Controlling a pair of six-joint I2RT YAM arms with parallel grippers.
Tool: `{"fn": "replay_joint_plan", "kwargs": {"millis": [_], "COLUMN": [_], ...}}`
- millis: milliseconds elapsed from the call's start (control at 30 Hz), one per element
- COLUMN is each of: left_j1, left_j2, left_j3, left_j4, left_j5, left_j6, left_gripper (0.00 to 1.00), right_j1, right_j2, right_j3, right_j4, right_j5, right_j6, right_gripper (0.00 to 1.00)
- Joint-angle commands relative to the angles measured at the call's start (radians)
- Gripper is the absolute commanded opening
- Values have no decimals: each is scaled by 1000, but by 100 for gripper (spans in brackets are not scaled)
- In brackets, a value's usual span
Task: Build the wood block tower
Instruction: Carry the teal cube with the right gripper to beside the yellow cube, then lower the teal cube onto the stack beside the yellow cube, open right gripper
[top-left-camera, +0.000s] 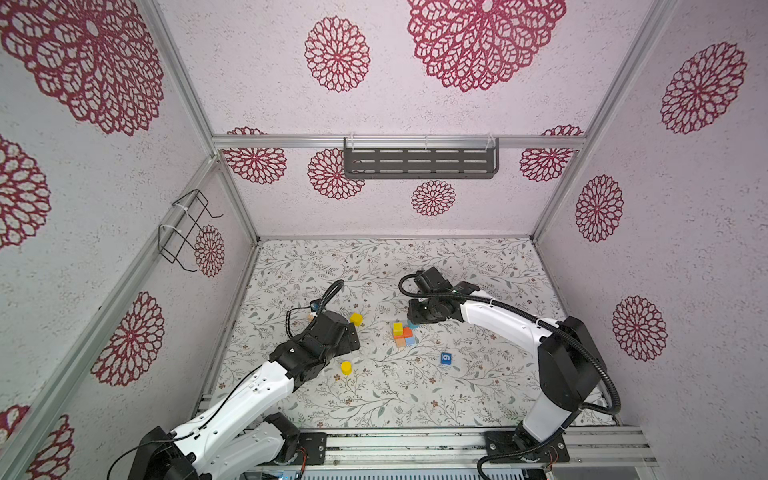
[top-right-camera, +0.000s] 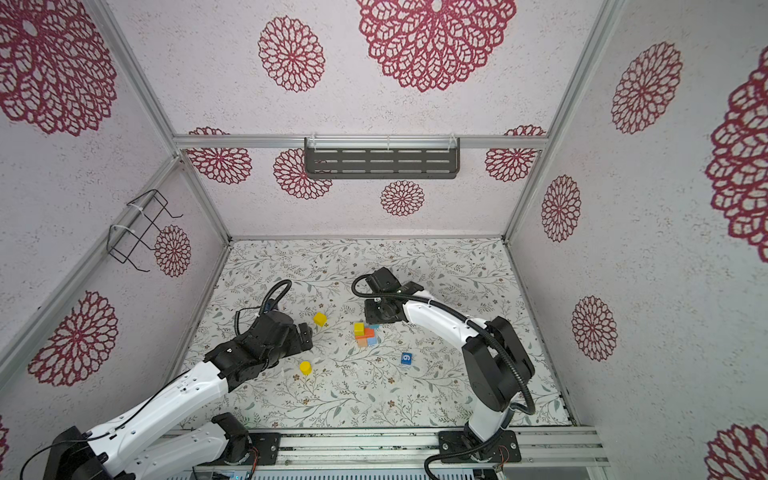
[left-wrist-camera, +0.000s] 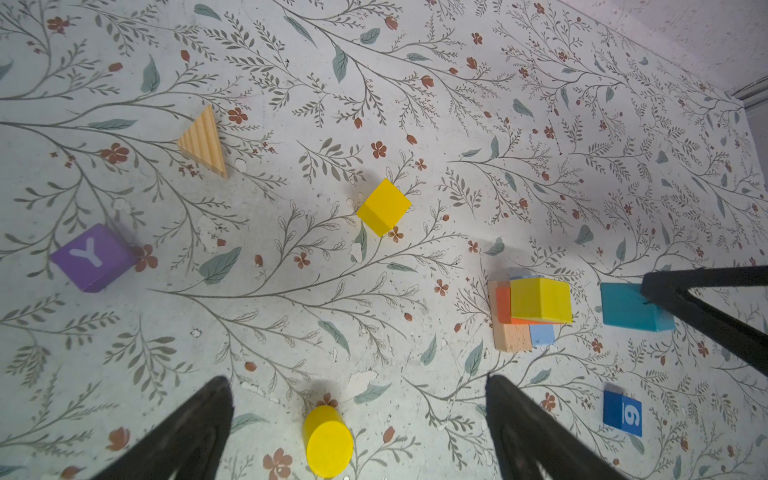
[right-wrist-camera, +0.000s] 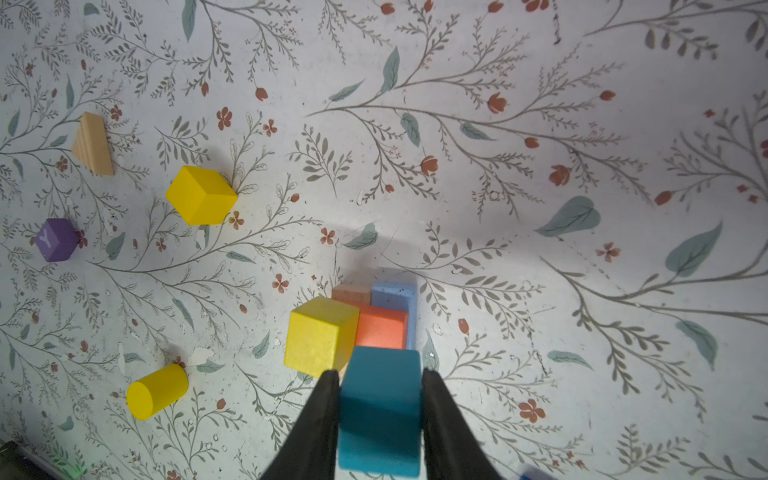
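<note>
Right wrist view: right fingers (right-wrist-camera: 316, 428) pinch the teal block (right-wrist-camera: 380, 407); left wrist view: left fingers (left-wrist-camera: 187, 432) spread.

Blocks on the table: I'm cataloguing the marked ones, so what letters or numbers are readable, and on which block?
"Y": white, on the purple cube.
"6", or "9" turned over: white, on the blue cube.
No other block shows readable text.
</note>
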Motion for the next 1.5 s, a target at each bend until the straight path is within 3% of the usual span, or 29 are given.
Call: {"fn": "replay_joint_plan", "kwargs": {"millis": [0, 1467], "left_j1": [-6, -7], "left_j2": [-11, -33], "left_j3": [-7, -54], "left_j4": [-2, 11], "left_j5": [-25, -29], "left_j6": [-20, -19], "left_gripper": [97, 97], "right_j1": [13, 28], "right_j2": [6, 82], "right_j3": [17, 39], "right_j4": [9, 18], "right_j5": [-10, 7], "right_j6": [18, 38], "right_gripper": [33, 35]}}
